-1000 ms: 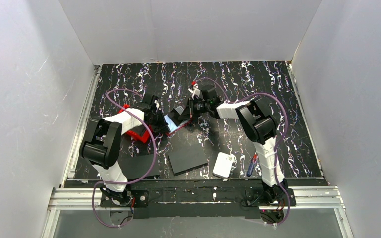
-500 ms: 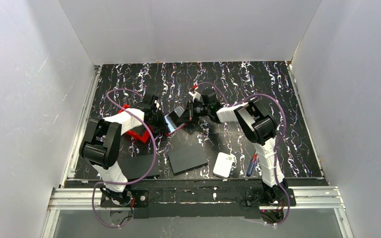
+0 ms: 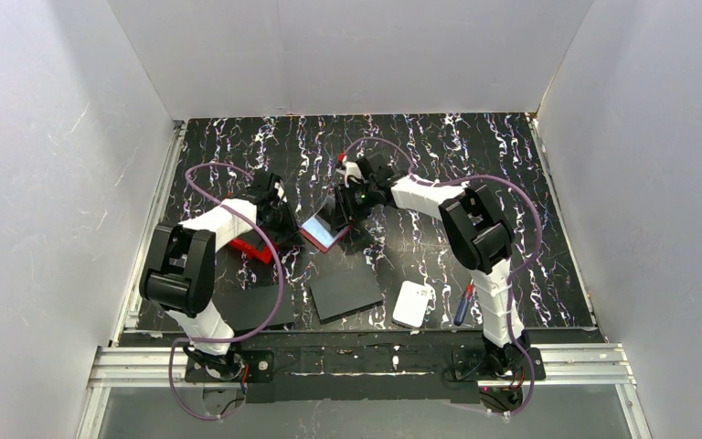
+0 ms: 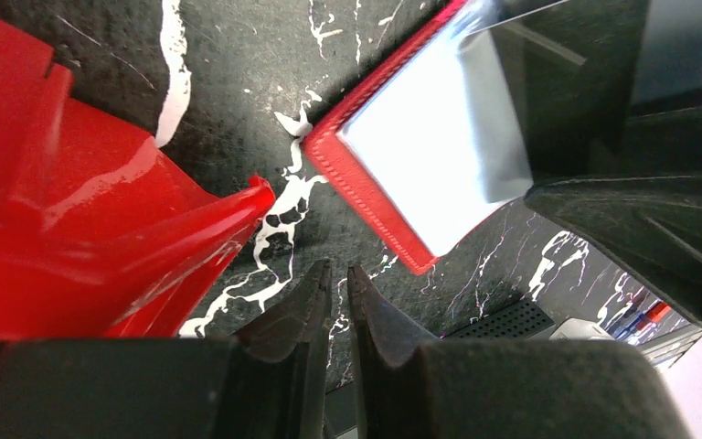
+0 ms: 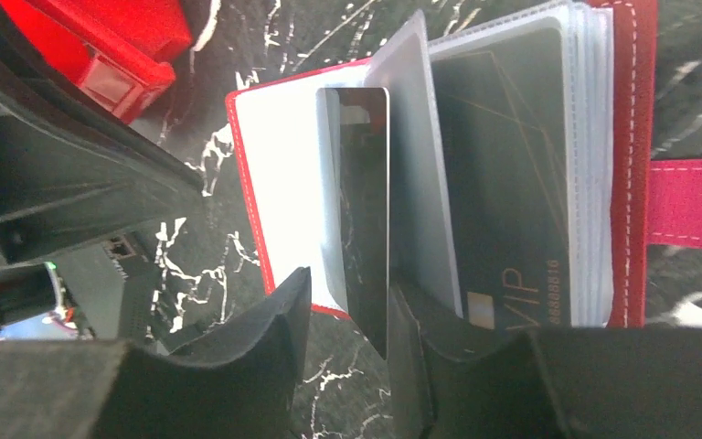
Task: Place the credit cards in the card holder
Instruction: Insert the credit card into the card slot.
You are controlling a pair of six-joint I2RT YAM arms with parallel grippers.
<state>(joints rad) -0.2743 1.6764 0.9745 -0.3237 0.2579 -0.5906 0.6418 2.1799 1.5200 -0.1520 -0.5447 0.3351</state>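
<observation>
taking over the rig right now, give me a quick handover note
Left end effector: nearly shut, empty, beside the red bin.
Right end effector: open, fingers either side of a card that sticks out of a sleeve in the open card holder.
Done: a VIP card sits in another sleeve.
Left: push the protruding card fully in; no other loose cards visible.

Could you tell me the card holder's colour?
The card holder is red; right wrist view shows it best.
</observation>
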